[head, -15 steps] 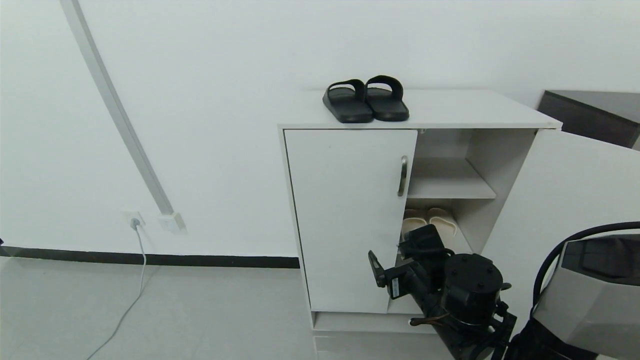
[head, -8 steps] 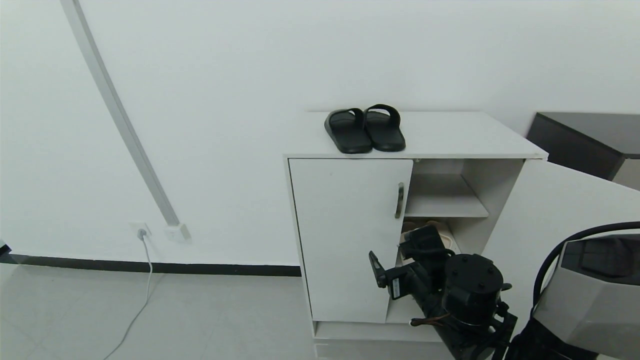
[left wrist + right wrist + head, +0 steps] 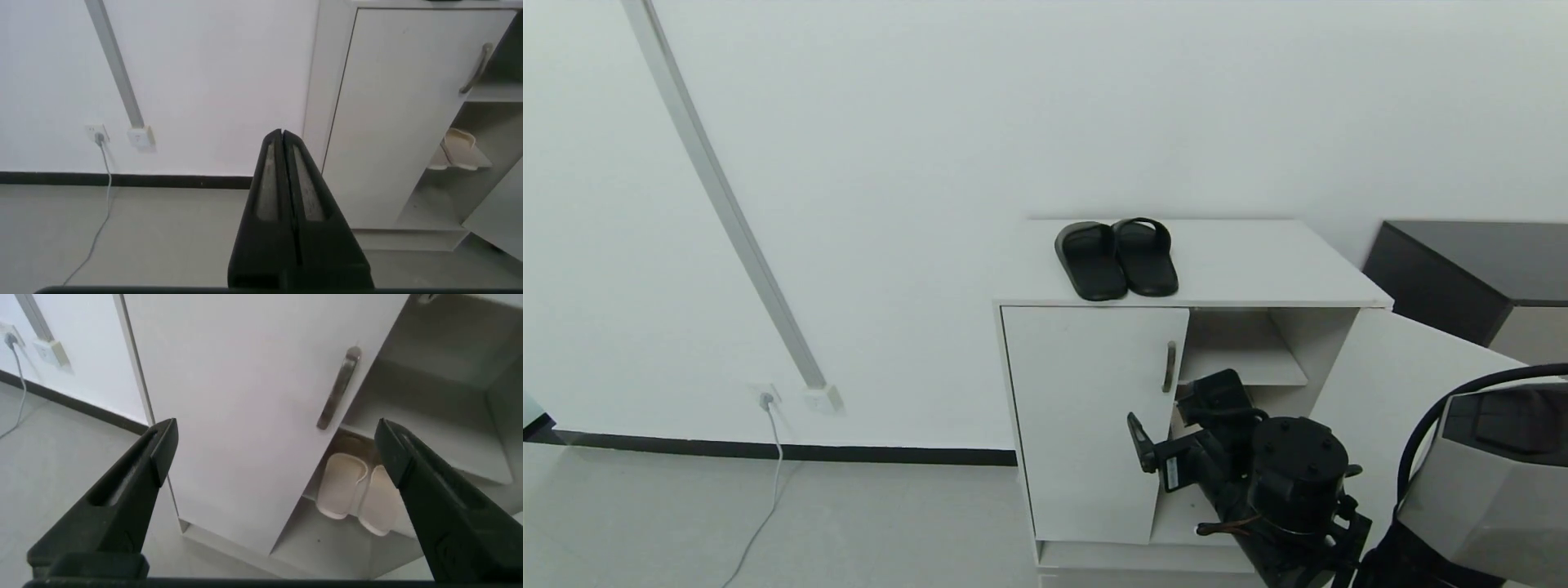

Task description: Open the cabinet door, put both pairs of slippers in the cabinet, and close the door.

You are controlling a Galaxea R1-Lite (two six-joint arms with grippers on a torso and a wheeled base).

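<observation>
Two matte black slippers point(image 3: 1116, 259) are sitting side by side atop the white cabinet point(image 3: 1258, 261), centre frame. The cream slippers point(image 3: 359, 488) are lying on its lower shelf. The left gripper point(image 3: 283, 175) is pressing together, and the right gripper point(image 3: 276, 429) is spreading wide.

Your R arm point(image 3: 1233, 465) is matte blk: round joint cap point(image 3: 1297, 465) w/ small screws, white label point(image 3: 1170, 472), thin orange wire point(image 3: 1225, 523) beneath. Grey shell point(image 3: 1486, 490) w/ a blk cable point(image 3: 1437, 404) arching over. L gripper point(image 3: 282, 139): blk fingers, grey textured pads point(image 3: 267, 192). R gripper point(image 3: 276, 433): plain blk tapered fingers point(image 3: 122, 498).
</observation>
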